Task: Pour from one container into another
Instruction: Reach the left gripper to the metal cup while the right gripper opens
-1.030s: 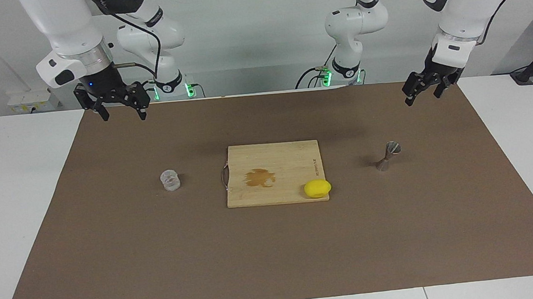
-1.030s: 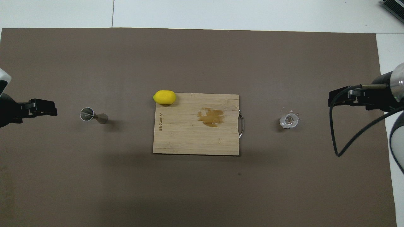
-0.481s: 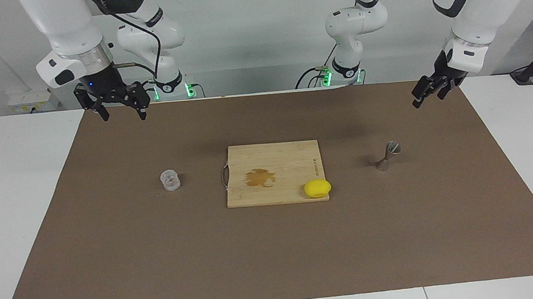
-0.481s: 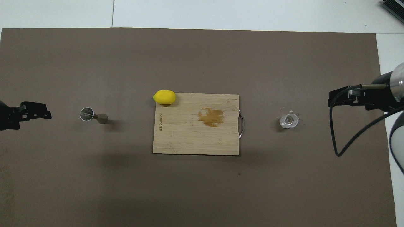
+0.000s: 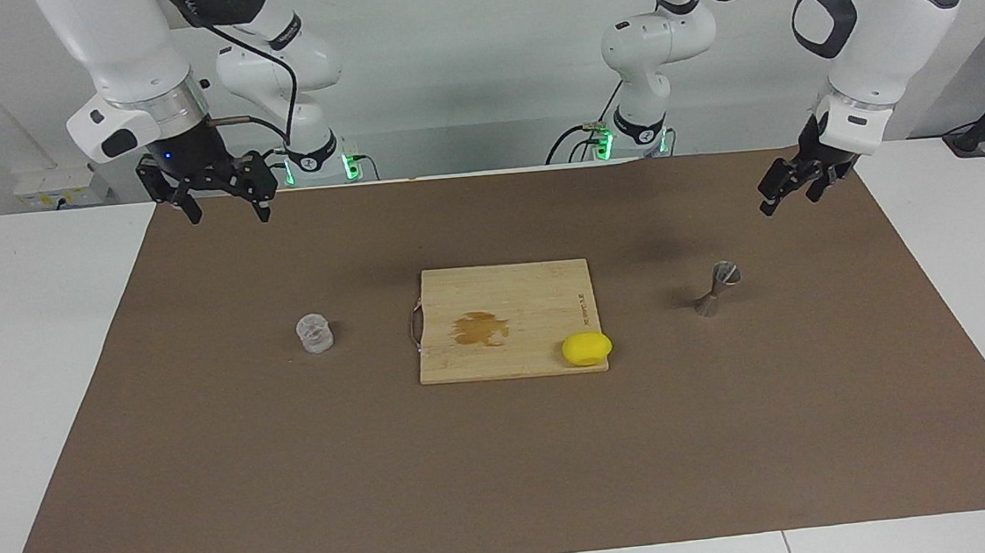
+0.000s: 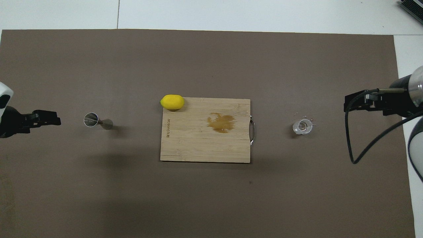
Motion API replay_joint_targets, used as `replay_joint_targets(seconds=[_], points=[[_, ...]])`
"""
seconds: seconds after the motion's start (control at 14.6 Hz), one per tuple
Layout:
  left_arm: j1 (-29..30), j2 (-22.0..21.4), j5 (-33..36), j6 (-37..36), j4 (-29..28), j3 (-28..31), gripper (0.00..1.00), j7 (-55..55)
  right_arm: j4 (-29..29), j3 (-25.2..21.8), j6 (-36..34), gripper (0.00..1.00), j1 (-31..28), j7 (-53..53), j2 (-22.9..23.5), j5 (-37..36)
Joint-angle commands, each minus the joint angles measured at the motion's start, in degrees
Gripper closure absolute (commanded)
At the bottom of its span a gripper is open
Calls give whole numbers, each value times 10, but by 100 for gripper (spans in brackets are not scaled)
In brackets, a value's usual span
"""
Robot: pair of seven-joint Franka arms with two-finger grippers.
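Two grippers: right gripper (image 5: 223, 208) up over the mat's robot-side edge, fingers spread, waiting; left gripper (image 5: 786, 189) up short of jigger (image 5: 718, 289), fingers spread too.
Mid-table: glass tumbler (image 5: 315, 334), cutting board (image 5: 505, 320), jigger, all apart.
Risk: narrow-waisted jigger tipping if nudged (top-heavy).
Farthest: lemon (image 5: 587, 348) on the board's corner.

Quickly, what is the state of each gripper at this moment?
Left gripper: empty, up over the mat near the jigger; fingers open.
Right gripper: open, empty, up over the mat's edge, waiting.
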Motion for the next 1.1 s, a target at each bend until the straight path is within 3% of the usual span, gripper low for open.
replay_joint_targets(seconds=[0.0,0.41,0.76,1.03], points=[[16,23,-41,38,-6,-3,0,58,-21,2,27,0,-7,31,-11,15],[48,62,-184,69,-5,-3,0,310,-47,1,47,0,-15,148,-11,17],[66,88,-294,65,-7,-3,0,437,-94,0,86,0,-41,253,-12,17],[75,123,-361,56,-7,-4,0,561,-128,0,135,7,-51,457,3,18]])
